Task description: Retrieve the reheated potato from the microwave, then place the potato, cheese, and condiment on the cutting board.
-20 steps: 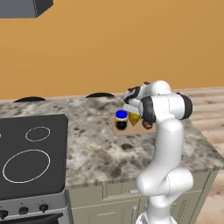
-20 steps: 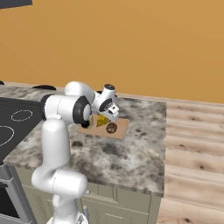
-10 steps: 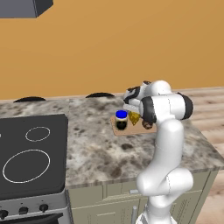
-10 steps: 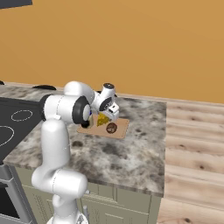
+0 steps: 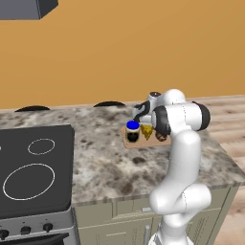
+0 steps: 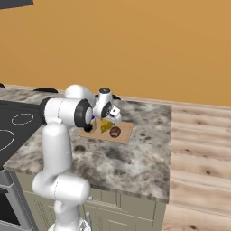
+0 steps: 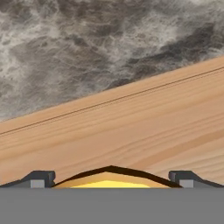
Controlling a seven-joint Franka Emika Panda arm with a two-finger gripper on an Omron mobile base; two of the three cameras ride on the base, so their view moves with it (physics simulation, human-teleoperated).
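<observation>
On the counter (image 5: 95, 158), potato (image 6: 114, 131), cheese (image 5: 146, 131) and condiment (image 5: 132, 131) all sit on the cutting board (image 6: 125, 134); tool (image 7: 109, 178) hovers, fingers apart, task apparently complete.

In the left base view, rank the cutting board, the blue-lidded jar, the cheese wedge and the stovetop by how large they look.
1. Stovetop, largest, and it is nearest the camera.
2. Cutting board.
3. Blue-lidded jar and cheese wedge: near equal, and the arm partly hides the wedge, so unranked.

Blue-lidded dark condiment (image 5: 132, 131), yellow cheese (image 5: 146, 131), mottled brown potato (image 6: 115, 132); light-brown cutting board (image 7: 131, 131); grey-speckled surface (image 5: 105, 162).
</observation>
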